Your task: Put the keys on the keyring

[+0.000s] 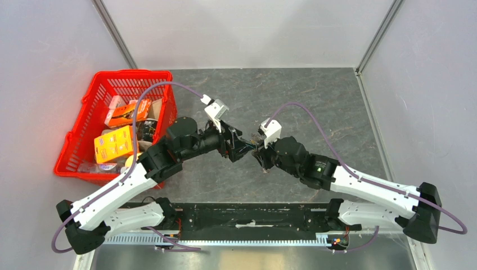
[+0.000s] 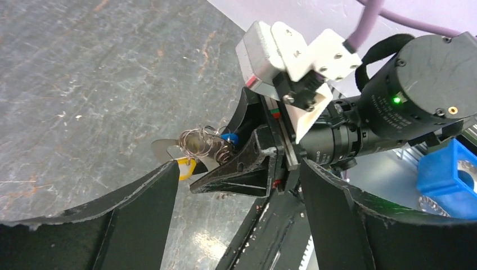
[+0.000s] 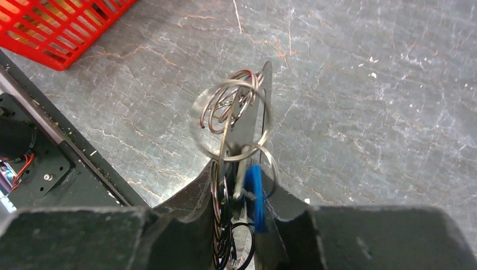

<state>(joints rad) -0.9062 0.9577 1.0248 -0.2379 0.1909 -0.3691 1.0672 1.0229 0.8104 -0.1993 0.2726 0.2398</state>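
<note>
My right gripper [image 3: 242,188] is shut on a bundle above the table's middle: the blue-headed key [image 3: 255,191] with its silver blade [image 3: 262,109] pointing away, and the keyring's [image 3: 232,107] coiled silver loops beside it. In the left wrist view the same bundle shows as silver loops [image 2: 201,143] with the blue head [image 2: 228,138], held in the right gripper's black fingers [image 2: 247,169]. The yellow key [image 2: 186,167] hangs just under the loops, at my left finger's tip. My left gripper [image 2: 239,169] is open wide just short of the right gripper's fingers. From above, the two grippers [image 1: 243,147] [image 1: 260,152] meet tip to tip.
A red basket [image 1: 159,84] with orange and yellow packets stands at the left; its corner shows in the right wrist view [image 3: 56,28]. A black rail [image 1: 242,216] runs along the near edge. A blue block [image 2: 450,174] sits by the rail.
</note>
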